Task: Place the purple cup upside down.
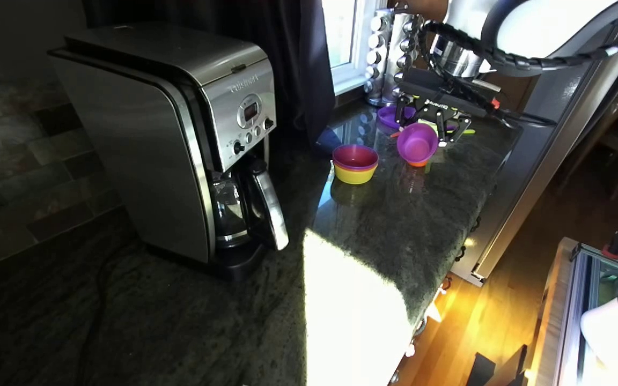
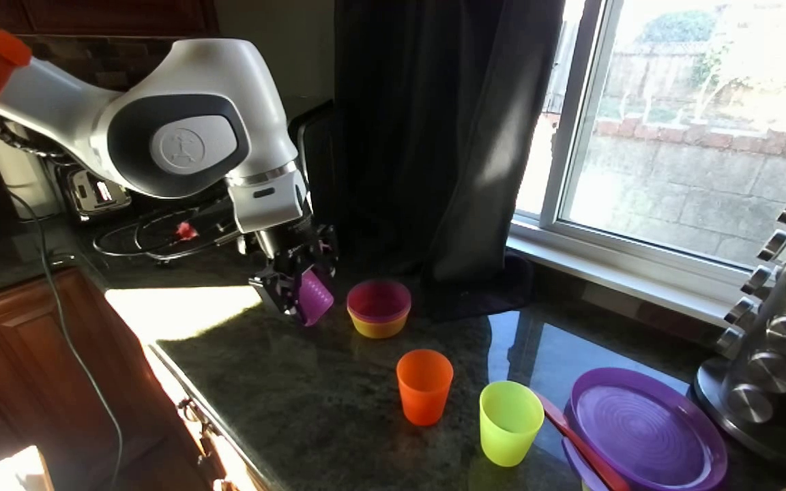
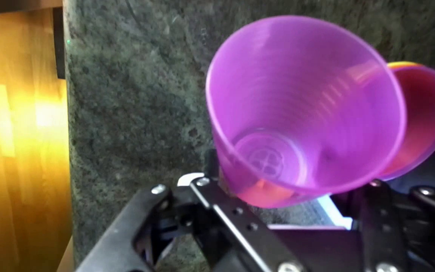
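A glossy, dark green-grey speckled stone countertop (image 2: 338, 409) runs through all three views. In an exterior view a glaring white sunlit patch (image 1: 352, 300) lies on it, between six and seven o'clock from the plain, slightly tapered purple plastic cup (image 1: 417, 143); in the wrist view, honey-coloured wooden flooring (image 3: 25, 132) shows at the cup's nine o'clock. A long black cloth curtain (image 2: 427, 136) hangs at one o'clock from the cup in an exterior view, the pale-framed glass window (image 2: 673, 150) between two and three. The boxy brushed-steel coffee maker (image 1: 172, 155), at nine o'clock from the cup, carries the name Cuisinart; white lettering (image 1: 439, 104) on the black two-fingered metal gripper (image 3: 281, 185) is too small to make out. A round emblem (image 2: 183, 146) marks the white robot arm (image 2: 256, 88). The gripper pinches the cup between its fingers, near nested round bowls (image 2: 379, 327), yellow beneath a purple rim, at three o'clock in an exterior view. The cup is tilted, its mouth open to the wrist view, showing thin walls, fine rings inside and a round base with a cross-shaped mark (image 3: 266, 161).
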